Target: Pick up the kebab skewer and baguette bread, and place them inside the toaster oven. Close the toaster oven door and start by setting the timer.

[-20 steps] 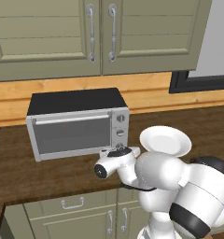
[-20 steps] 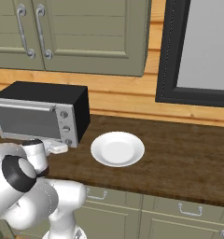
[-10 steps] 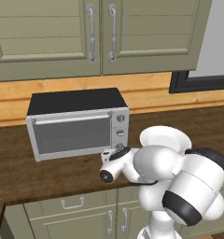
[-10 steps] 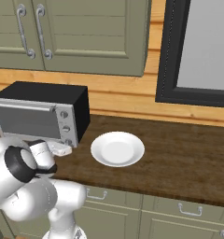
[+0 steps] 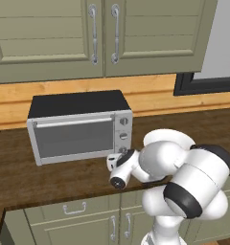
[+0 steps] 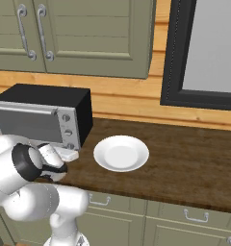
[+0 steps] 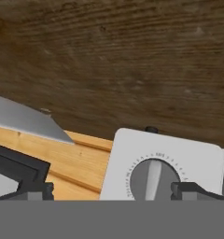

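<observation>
Wood counter (image 6: 194,153) | toaster oven (image 5: 78,127) knob (image 7: 152,179) dial marks unreadable

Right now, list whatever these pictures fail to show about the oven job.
- Skewer and bread: whether they lie inside the toaster oven cannot be told; the grey door glass in both base views shows no interior.
- Knob: its lower half is cut off at the bottom of the hand view, and its scale marks are too small to read.
- Plate: mostly behind the arm in the left base view.
</observation>
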You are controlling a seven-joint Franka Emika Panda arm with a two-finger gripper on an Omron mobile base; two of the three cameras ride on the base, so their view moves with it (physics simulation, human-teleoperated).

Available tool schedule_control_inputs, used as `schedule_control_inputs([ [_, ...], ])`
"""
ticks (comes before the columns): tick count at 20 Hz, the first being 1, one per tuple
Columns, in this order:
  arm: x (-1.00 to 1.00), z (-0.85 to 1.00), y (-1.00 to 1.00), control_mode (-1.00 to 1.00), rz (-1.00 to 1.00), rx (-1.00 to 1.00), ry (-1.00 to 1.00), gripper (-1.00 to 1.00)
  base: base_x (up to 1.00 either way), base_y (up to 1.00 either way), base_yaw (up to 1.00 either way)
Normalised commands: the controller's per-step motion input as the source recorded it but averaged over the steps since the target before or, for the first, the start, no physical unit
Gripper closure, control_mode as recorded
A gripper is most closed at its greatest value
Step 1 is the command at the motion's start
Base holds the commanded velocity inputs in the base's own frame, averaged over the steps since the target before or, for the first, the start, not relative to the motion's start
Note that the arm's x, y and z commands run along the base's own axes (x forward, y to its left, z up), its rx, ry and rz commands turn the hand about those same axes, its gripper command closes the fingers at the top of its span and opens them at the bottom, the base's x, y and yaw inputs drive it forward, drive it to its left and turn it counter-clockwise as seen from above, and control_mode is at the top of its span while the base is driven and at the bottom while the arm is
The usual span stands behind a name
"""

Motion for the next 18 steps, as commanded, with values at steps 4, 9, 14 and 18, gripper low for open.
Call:
schedule_control_inputs([
  [4,0.08,0.05,0.0,-1.0,0.07,0.01,0.0,-1.0,0.0,0.0,0.0],
  [9,0.0,0.0,0.01,-1.0,0.05,0.02,0.0,-1.0,0.0,0.0,0.0],
  [14,0.0,0.0,0.06,-1.0,0.03,0.03,0.0,-1.0,0.0,0.0,0.0],
  [18,0.0,0.0,0.11,-1.0,0.02,0.03,0.0,-1.0,0.0,0.0,0.0],
])
